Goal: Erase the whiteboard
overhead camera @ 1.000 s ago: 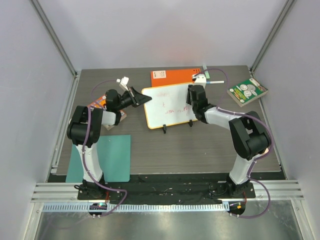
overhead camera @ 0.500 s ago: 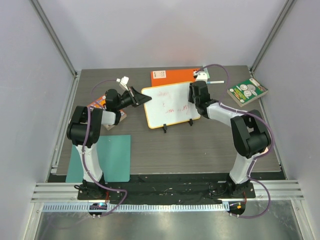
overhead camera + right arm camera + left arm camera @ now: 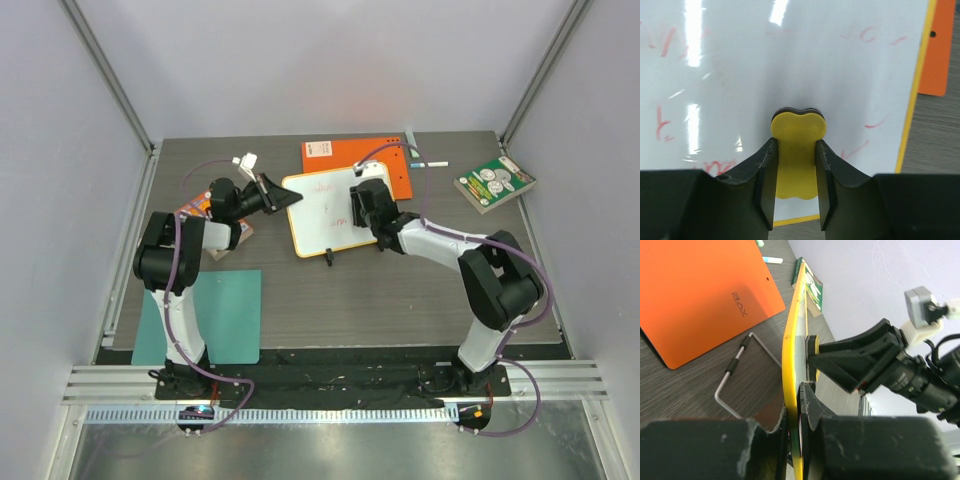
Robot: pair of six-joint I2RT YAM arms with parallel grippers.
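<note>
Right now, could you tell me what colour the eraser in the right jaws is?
The eraser is yellow, clearest in the right wrist view.

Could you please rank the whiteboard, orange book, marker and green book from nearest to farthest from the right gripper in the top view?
1. The whiteboard: directly under the right gripper, its eraser touching it.
2. The orange book: just behind the board.
3. The marker: back right, past the book.
4. The green book: far right.
</note>
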